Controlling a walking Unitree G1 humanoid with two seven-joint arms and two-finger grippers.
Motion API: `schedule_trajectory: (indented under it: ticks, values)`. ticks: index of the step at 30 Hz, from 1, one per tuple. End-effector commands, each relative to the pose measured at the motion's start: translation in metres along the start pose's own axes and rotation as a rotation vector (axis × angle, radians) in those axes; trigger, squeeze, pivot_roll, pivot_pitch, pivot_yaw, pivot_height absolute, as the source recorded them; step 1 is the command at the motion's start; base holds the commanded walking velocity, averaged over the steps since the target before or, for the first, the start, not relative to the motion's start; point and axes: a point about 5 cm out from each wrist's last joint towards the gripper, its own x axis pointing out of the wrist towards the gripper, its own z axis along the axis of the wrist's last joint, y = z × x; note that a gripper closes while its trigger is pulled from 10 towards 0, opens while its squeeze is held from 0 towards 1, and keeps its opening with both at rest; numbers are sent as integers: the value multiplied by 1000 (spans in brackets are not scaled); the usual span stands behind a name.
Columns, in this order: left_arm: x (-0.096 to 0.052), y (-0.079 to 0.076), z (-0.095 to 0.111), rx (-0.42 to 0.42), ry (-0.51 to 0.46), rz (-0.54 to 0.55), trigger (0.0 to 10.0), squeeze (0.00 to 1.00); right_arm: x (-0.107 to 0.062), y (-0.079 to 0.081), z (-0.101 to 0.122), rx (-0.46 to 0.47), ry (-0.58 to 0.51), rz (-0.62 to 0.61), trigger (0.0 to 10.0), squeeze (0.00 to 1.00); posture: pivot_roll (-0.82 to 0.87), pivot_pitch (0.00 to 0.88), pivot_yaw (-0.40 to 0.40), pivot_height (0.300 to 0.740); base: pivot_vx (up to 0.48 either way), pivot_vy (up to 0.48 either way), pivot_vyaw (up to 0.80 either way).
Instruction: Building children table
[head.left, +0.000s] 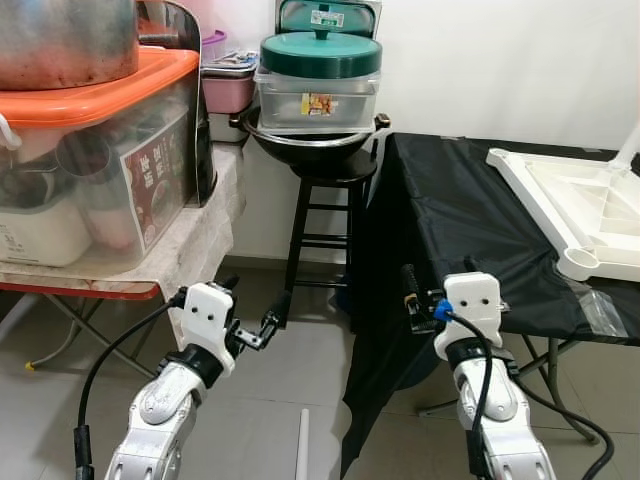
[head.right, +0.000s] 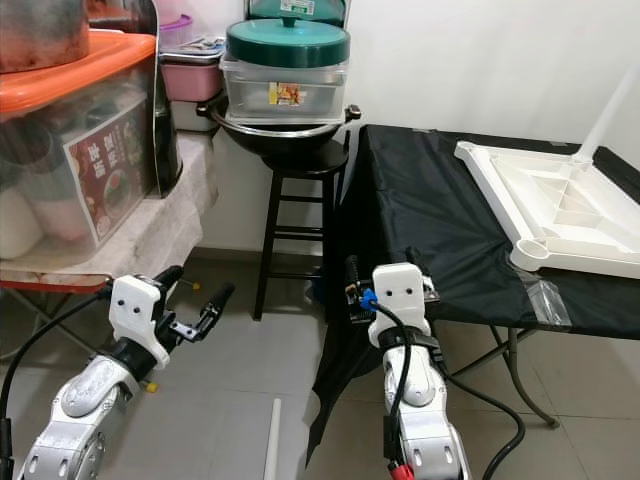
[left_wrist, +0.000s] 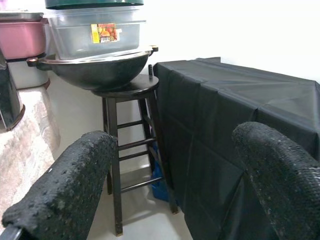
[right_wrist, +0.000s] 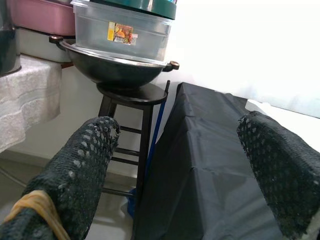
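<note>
A white children's table top lies upside down on the black-draped table at the right. One white leg stands up from its far corner. A white tube lies on the floor tiles between my arms. My left gripper hangs open and empty over the floor in front of the stool. Also open and empty, my right gripper hovers at the near left corner of the black cloth. Through the left wrist view the fingers point at the stool and the cloth. The right wrist view's fingers do the same.
A black stool carries a wok with a green-lidded clear container. At the left a cloth-covered table holds an orange-lidded bin. A strip of clear tape is stuck on the black cloth's near edge.
</note>
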Motion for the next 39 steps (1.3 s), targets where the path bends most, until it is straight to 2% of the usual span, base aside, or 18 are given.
schedule_trajectory:
  ticks: [1,13,22,27,39]
  values:
    - [-2,1,-2,-4,14,4,10000,0,-1,0,-3,3,11,-3,10000,0,73,0,-80,740,0,0,0]
    - [-2,1,-3,-5,19,2,10000,0,0,1,-3,5,11,-1,10000,0,74,0,-82,740,0,0,0]
    - [-2,0,-3,-10,21,1,10000,0,-1,0,-3,6,12,-3,10000,0,73,0,-81,740,-85,0,0]
    - [-2,0,-3,-10,24,0,10000,0,-1,0,-3,6,13,-3,10000,0,74,0,-82,740,-362,0,0]
    - [-2,1,-2,-5,19,9,10000,0,-1,-1,-3,8,14,-6,10000,0,74,0,-83,740,0,0,0]
